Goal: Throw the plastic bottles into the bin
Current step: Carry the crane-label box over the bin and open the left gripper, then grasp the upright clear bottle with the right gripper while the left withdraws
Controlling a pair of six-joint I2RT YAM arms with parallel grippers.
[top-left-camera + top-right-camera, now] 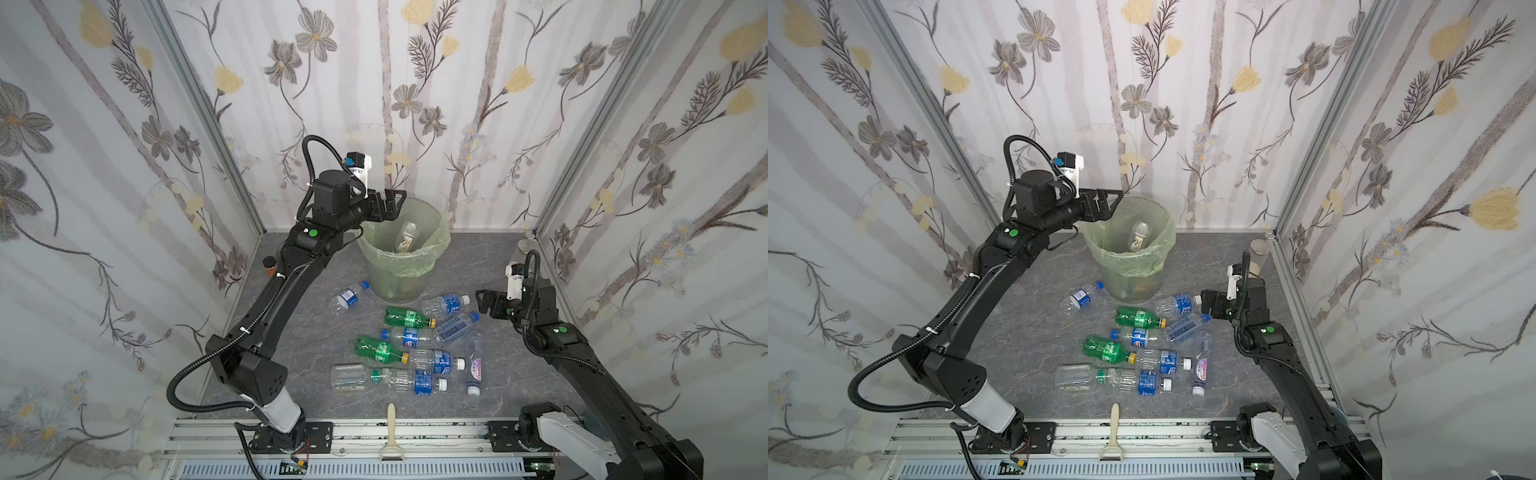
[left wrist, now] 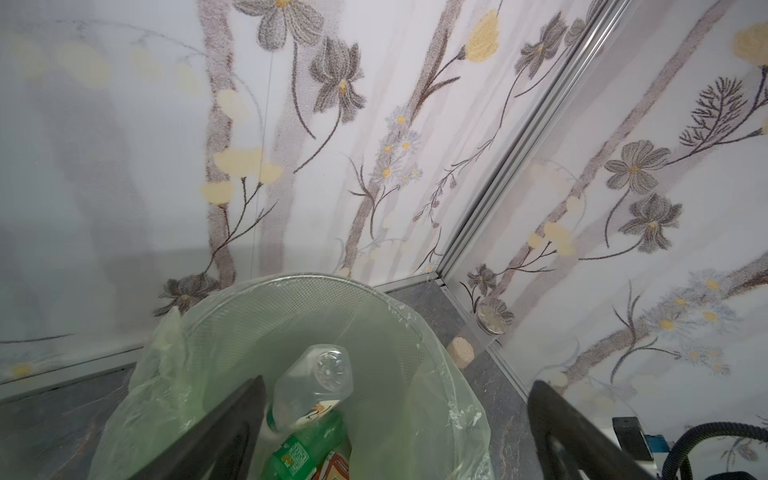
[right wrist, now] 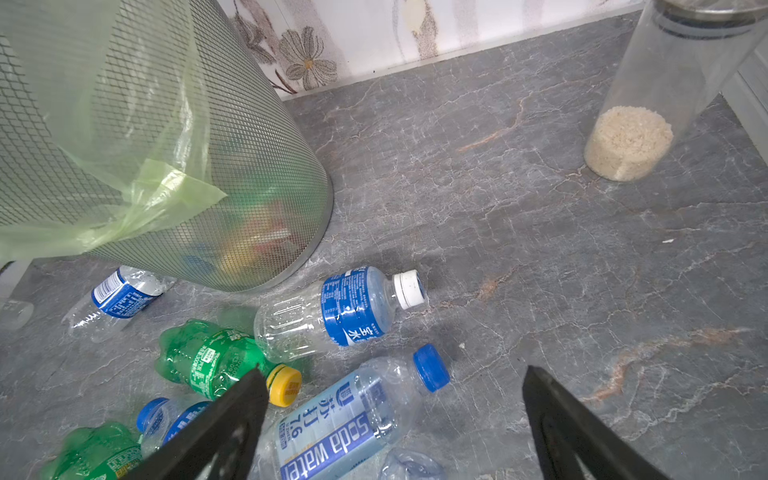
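Observation:
The bin (image 1: 438, 239), a grey mesh basket with a pale green bag over its rim, stands at the back middle in both top views (image 1: 1129, 268). My left gripper (image 1: 395, 203) hangs open over its left rim with nothing between the fingers. Below it, inside the bin (image 2: 257, 332), a clear bottle (image 2: 311, 386) lies base-up on a green bottle (image 2: 307, 444). Several plastic bottles lie on the floor in front of the bin. My right gripper (image 1: 482, 301) is open, low over a soda water bottle (image 3: 340, 424), beside a white-capped blue-label bottle (image 3: 332, 311) and a green yellow-capped bottle (image 3: 216, 361).
A tall clear cylinder with beige grains (image 3: 648, 104) stands in the back right corner. An amber jar (image 1: 270, 266) sits by the left wall behind my left arm. A clear plastic bottle (image 1: 349, 376) lies among the others. A cream-handled peeler (image 1: 391, 428) lies at the front rail.

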